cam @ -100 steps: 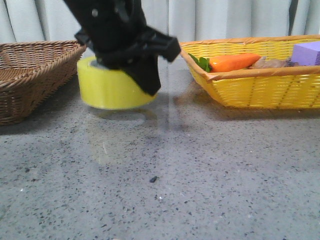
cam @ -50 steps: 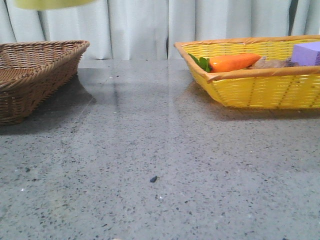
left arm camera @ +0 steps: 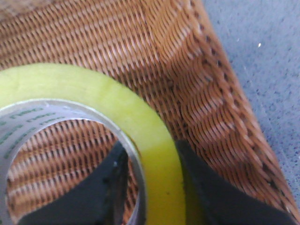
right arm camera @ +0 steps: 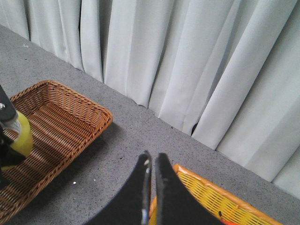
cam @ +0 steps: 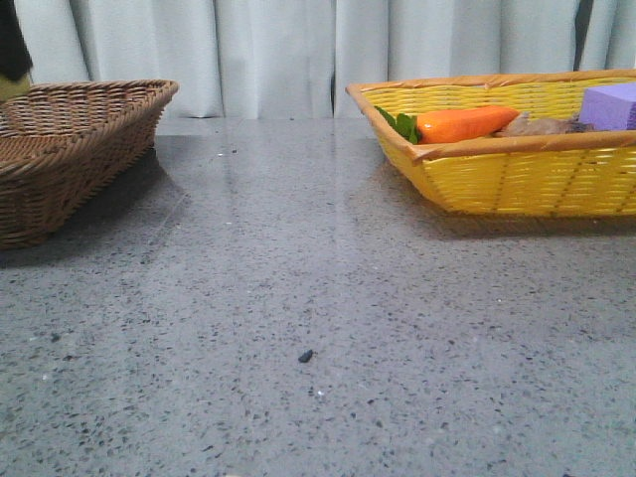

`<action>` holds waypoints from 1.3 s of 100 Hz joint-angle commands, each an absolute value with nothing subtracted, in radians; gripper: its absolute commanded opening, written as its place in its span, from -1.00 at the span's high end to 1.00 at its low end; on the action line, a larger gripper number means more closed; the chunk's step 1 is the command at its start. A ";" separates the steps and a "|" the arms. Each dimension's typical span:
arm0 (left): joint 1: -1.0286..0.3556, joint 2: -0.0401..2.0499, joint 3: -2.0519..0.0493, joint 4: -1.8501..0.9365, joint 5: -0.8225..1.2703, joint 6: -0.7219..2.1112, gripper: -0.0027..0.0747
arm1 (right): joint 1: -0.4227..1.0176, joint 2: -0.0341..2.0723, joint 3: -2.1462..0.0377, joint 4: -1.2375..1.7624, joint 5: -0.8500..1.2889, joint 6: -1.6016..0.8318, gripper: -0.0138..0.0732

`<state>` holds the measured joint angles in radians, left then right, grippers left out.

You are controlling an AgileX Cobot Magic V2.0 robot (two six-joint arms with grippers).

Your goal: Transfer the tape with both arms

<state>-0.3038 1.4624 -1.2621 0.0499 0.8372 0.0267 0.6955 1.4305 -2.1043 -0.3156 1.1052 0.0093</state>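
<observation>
The left tool (left arm camera: 149, 197) is clamped on the tape (left arm camera: 117, 117): one black finger sits inside the roll's white core and the other presses the yellow outer face, so the wall of the roll is pinched between them. The roll hangs over the woven bottom of the brown wicker basket (left arm camera: 206, 93), whose weave shows through the hole of the core; whether the tape touches the basket floor cannot be told. In the right wrist view the same roll shows as a yellow patch held above that basket, close to its near side. In the front view only a sliver of black and yellow shows at the far left edge, above the basket's rim.

The right tool (right arm camera: 152, 187) holds nothing; its two black fingers stand nearly together with only a thin slit between them. It hangs high over the grey speckled bench (cam: 318, 298), with the yellow basket (cam: 517, 179) just below its tips.
</observation>
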 commanded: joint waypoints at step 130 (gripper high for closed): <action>-0.302 0.857 -1.080 -0.097 0.581 0.025 0.99 | 0.686 0.957 -1.550 -0.350 0.851 0.068 0.85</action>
